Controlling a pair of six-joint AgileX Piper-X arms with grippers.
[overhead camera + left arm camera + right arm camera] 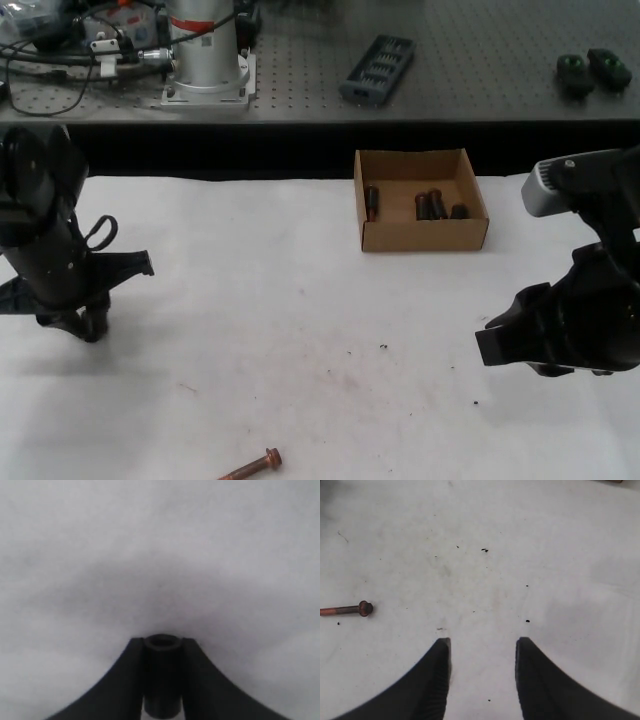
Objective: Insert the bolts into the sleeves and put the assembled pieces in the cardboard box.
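Black sleeve (162, 690) is clamped between the fingers of the left gripper (163, 646), open bore facing out past the tips. It is likely held that way so a bolt can be pushed in. The left gripper hangs low over the white sheet (300, 300) at the left side.

The right gripper (482, 645) has its fingers apart with nothing between them, over the sheet at the right. It is probably free to fetch the bolt.

The copper-coloured bolt (252, 466) lies flat at the near edge of the sheet, between the arms and somewhat nearer the left one. Its head points right, and it is well apart from both grippers.

An open cardboard box (420, 240) sits at the far side, right of centre, with several dark pieces (430, 206) inside, apparently finished assemblies.

The way from the right gripper to the bolt looks open to me, with just small dark specks (383, 347) on the sheet. Beyond the sheet, a perforated bench (480, 60) carries a metal post (205, 50), cables (60, 60), a grey slotted tray (378, 68) and two dark green parts (592, 70).
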